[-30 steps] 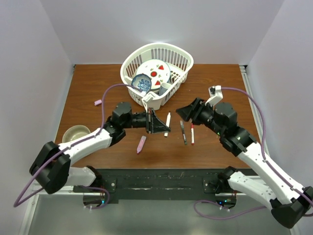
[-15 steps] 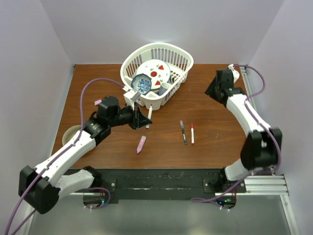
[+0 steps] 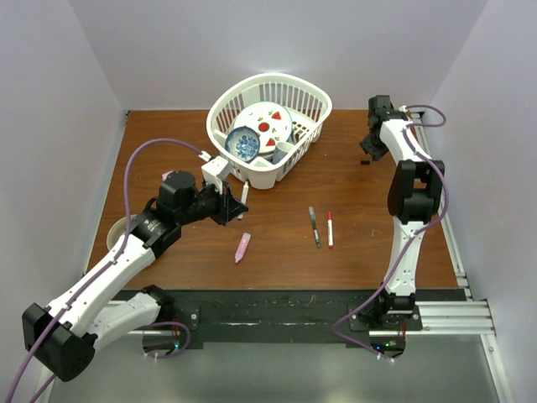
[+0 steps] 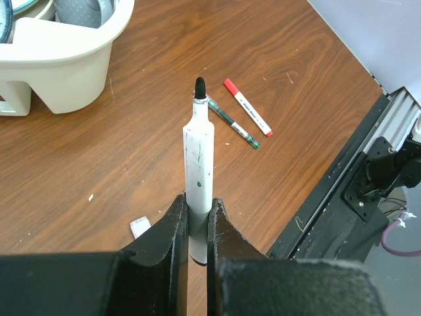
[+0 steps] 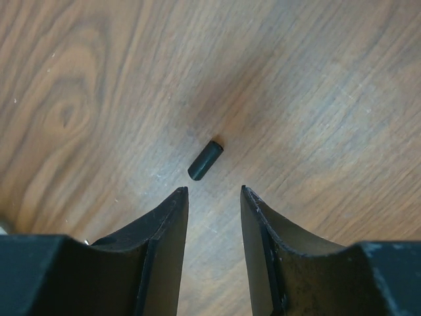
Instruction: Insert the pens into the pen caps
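My left gripper (image 3: 236, 204) (image 4: 197, 209) is shut on a white-barrelled pen (image 4: 198, 155) (image 3: 243, 198), whose bare black tip points away from the jaws above the table, in front of the basket. At the far right back, my right gripper (image 3: 370, 149) (image 5: 214, 191) hangs open over a small black pen cap (image 5: 205, 160) (image 3: 365, 161). The cap lies on the wood just beyond the fingertips, not between them. A dark grey pen (image 3: 314, 227) (image 4: 233, 123) and a white pen with a red cap (image 3: 330, 228) (image 4: 248, 116) lie side by side mid-table. A pink marker (image 3: 242, 247) lies near the front.
A white basket (image 3: 310, 101) with dishes stands at the back centre, close to my left gripper. A pale bowl (image 3: 118, 230) sits at the left edge, partly under the left arm. The right table edge and rail run beside my right gripper.
My left gripper kept hold of the white pen and drew back left. The right arm swung from mid-table to the far right corner over the black cap, its jaws narrowing.
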`<state>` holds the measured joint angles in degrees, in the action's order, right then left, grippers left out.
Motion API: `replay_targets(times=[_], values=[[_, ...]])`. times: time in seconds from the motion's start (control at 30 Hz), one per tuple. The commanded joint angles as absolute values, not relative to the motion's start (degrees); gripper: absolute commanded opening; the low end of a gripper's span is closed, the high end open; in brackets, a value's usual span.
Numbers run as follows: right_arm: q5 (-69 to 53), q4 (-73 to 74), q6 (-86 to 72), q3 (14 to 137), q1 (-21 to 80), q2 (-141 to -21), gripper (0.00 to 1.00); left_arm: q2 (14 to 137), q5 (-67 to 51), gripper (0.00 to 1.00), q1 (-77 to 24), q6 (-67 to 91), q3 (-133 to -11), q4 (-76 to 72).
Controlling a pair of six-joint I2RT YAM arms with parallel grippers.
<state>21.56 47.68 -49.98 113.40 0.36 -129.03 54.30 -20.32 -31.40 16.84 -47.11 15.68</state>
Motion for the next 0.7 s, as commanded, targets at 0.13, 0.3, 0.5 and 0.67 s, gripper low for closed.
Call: replay_targets(times=[0.13, 0.3, 0.5, 0.67], values=[[22.59, 52.56, -57.21, 118.12, 0.35, -131.39, 0.42, 54.05, -19.42, 0.0, -31.03, 15.12, -47.29, 14.94], [22.67, 52.38, -58.01, 118.65, 0.26, -132.63, 0.42, 54.4, -20.47, 0.0, -30.94, 15.12, -47.37, 14.85], [23.03, 51.16, -58.62, 118.74, 0.26, -133.15, 0.43, 54.67, -22.32, 0.0, -30.5, 15.29, -47.29, 14.5], [22.76, 50.53, -58.89, 119.53, 0.26, -133.59, 0.43, 54.23, -22.41, 0.0, -30.41, 15.29, -47.2, 14.24]])
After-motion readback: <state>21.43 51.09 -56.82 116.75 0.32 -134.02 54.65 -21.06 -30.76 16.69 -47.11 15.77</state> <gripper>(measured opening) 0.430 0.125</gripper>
